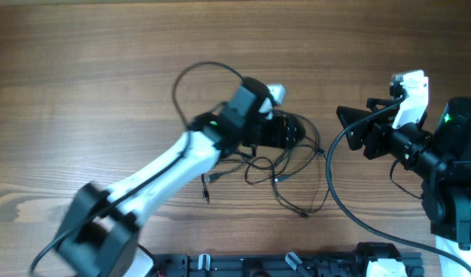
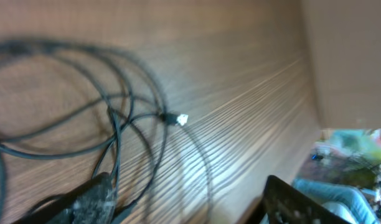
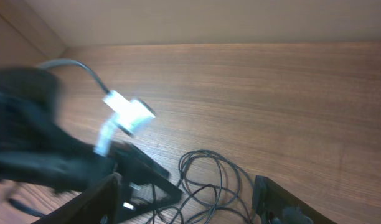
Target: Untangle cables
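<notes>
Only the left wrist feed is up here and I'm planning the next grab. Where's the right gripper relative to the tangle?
Observer: Overhead shows the right gripper off to the right of the cables, not touching them.
Operator: Open or shut?
Observer: Open. In the right wrist view its fingers stand apart with nothing between them.
Operator: Any loose ends outside my frame?
Observer: Yes. Overhead, one strand trails from the tangle toward the robot's side, and its plug end lies free.
</notes>
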{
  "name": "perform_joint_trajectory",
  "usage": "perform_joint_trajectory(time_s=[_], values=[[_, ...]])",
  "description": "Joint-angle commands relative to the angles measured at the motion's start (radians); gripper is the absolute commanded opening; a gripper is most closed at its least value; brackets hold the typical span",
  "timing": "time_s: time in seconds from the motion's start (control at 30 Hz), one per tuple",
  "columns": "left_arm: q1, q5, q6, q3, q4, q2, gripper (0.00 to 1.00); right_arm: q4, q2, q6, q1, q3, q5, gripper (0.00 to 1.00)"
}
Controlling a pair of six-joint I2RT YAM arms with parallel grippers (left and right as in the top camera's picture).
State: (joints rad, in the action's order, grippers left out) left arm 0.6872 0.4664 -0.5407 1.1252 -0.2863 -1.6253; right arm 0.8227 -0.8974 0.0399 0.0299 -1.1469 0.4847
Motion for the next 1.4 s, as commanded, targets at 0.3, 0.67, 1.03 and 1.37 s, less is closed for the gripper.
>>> perform_joint_trajectory(time_s=[0.3,0.67,1.03,1.37], values=[[-0.087,-0.406,-0.328,0.007,-0.132,-0.023,0.65,-0.001,0.003,-0.011,0.003,0.006,-0.022,0.71],[0.07,-0.458,-0.491,0.007,0.006,-0.315,0.49,0.01,0.003,-0.011,0.003,0.006,-0.021,0.71],[0.091,-0.521,-0.451,0.008,0.042,-0.441,0.22,0.02,0.003,-0.014,0.003,0.006,-0.022,0.7],[0.09,-0.741,-0.27,0.008,-0.319,-0.441,0.26,0.031,0.003,-0.037,0.003,0.006,-0.014,0.71]])
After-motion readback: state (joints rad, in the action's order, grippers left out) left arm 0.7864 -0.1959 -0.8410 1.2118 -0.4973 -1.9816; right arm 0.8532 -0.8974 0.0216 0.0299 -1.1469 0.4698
